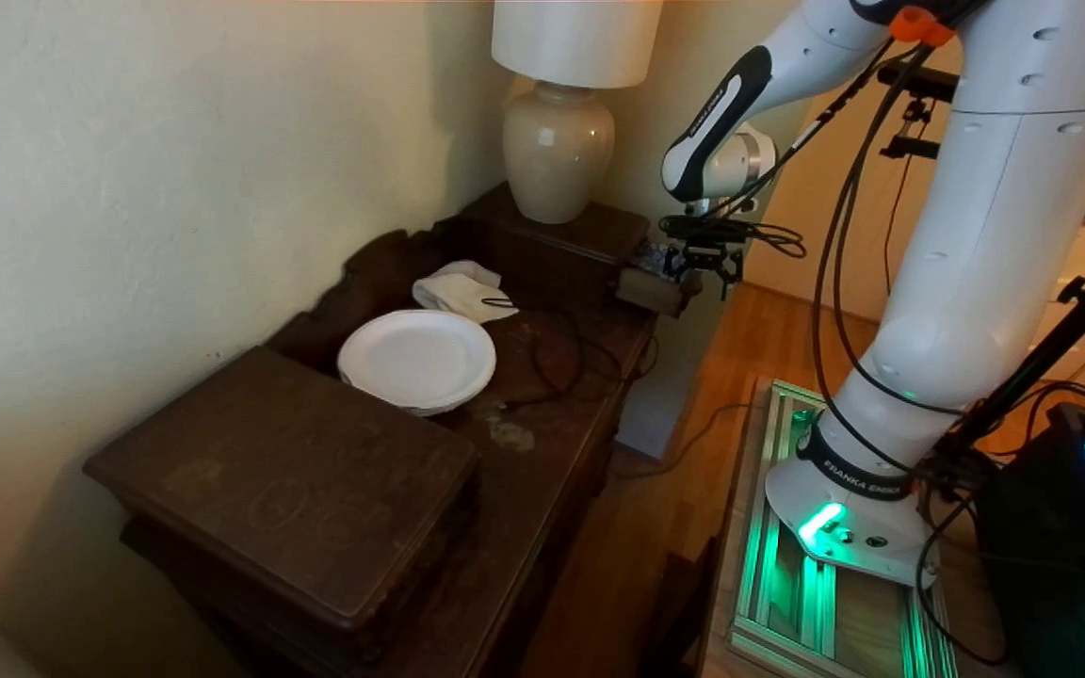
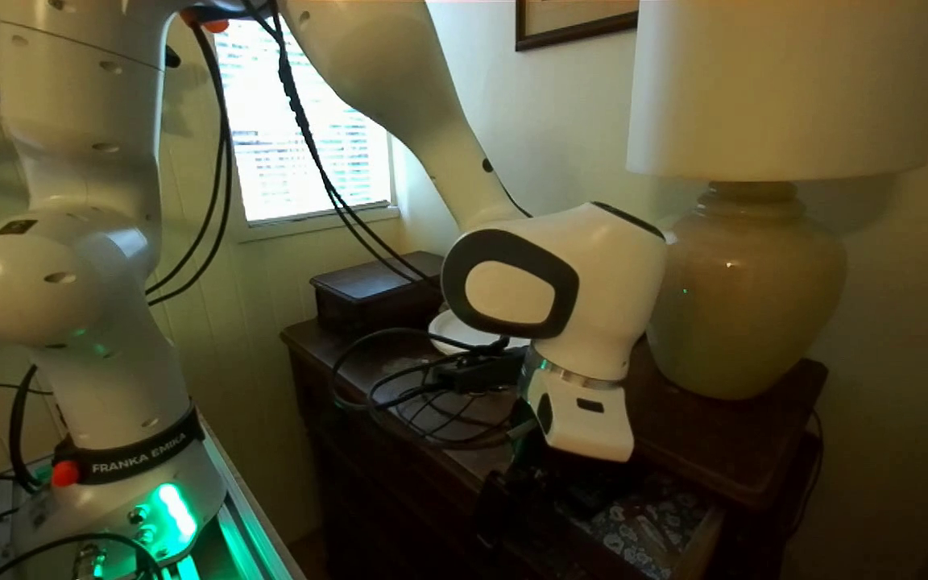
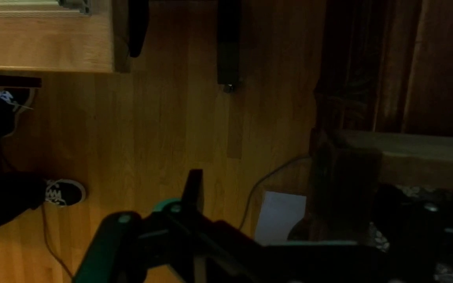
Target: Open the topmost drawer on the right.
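Observation:
The topmost drawer [image 1: 651, 292] is a small shallow dark wooden drawer under the lamp's end of the dresser. It stands partly pulled out. Its grey-blue floral lining and side wall show in an exterior view [image 2: 704, 546], and its side and dark front in the wrist view [image 3: 427, 169]. My gripper [image 1: 701, 271] is at the drawer's front, pointing down. In the wrist view the gripper [image 3: 292, 182] is spread wide. One finger is outside the drawer over the floor; the other, very dark, is over the drawer's inside. The front panel lies between them. Contact cannot be told.
A large lamp [image 1: 557, 151] stands on the raised box above the drawer. A white plate [image 1: 417, 360], a cloth [image 1: 462, 290] and loose cables lie on the dresser [image 1: 542, 490]. Cables hang from the wrist. A person's shoe [image 3: 65, 192] is on the floor.

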`<move>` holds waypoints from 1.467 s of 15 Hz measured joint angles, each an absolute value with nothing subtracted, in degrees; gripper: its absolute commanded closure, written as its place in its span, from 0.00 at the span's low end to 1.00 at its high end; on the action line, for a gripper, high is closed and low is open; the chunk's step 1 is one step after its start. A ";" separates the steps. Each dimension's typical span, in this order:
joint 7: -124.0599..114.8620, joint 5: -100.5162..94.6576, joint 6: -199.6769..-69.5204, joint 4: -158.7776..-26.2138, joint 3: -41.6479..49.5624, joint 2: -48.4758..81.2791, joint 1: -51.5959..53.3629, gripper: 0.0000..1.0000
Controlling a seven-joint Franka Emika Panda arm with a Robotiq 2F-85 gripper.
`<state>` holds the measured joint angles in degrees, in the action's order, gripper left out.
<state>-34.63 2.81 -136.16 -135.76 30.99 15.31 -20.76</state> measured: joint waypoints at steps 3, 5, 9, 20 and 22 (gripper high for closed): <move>-37.90 1.43 -136.73 -136.42 31.10 14.78 -20.16 0.00; -39.95 -0.52 -138.07 -137.35 31.26 14.25 -19.53 0.00; -43.77 -4.96 -142.35 -140.18 31.71 12.61 -18.43 0.00; -52.36 -17.97 -155.37 -147.02 34.12 9.91 -16.49 0.00; -54.82 -20.34 -159.37 -148.83 35.47 9.81 -15.77 0.00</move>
